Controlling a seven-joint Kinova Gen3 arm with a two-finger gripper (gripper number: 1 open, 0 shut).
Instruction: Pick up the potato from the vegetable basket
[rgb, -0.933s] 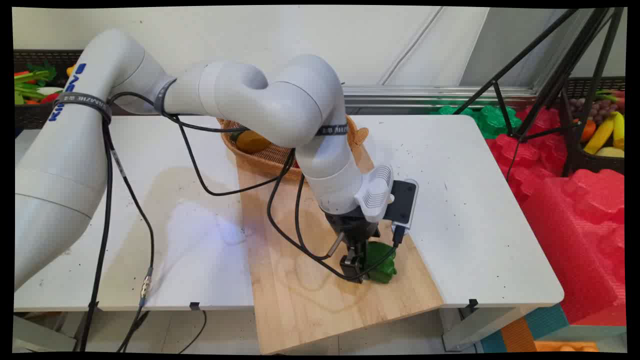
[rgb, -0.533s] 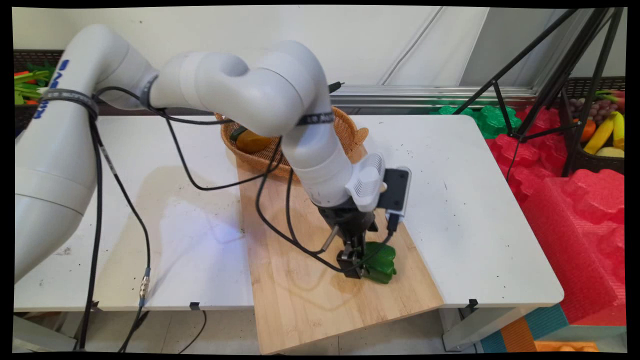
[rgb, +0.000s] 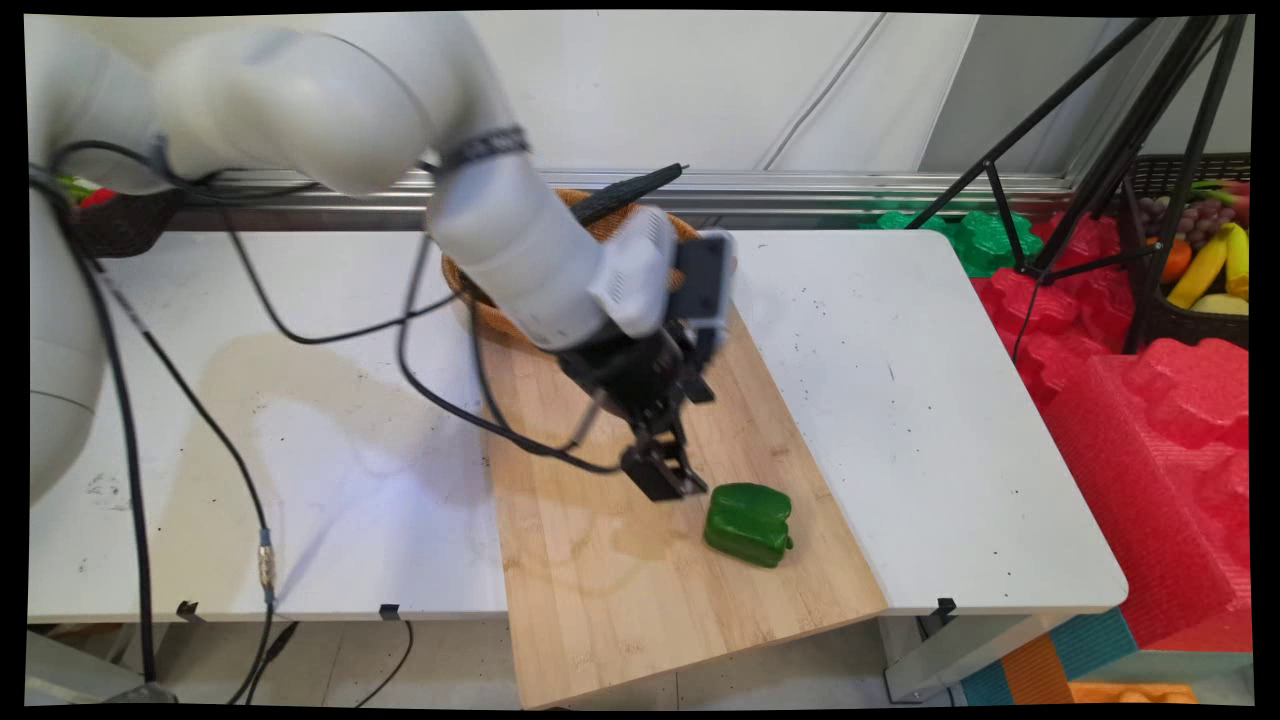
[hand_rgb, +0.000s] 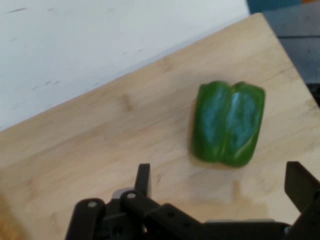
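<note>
No legible writing in either view. Gripper (rgb: 668, 478) hangs over the wooden cutting board (rgb: 600, 580), fingers spread wide with nothing between them, just up-left of the green bell pepper (rgb: 749, 523). Pepper lies on its side on the board's near right part, apart from the gripper, long axis running roughly up-left to down-right; white worktop (rgb: 940, 430) to its right, wicker basket (rgb: 480, 295) behind the arm.

No lettering, label, brand or number can be read anywhere in either view. A dark band round the white robot arm (rgb: 480, 148) seems to carry pale marks, but they are too blurred to make out.
</note>
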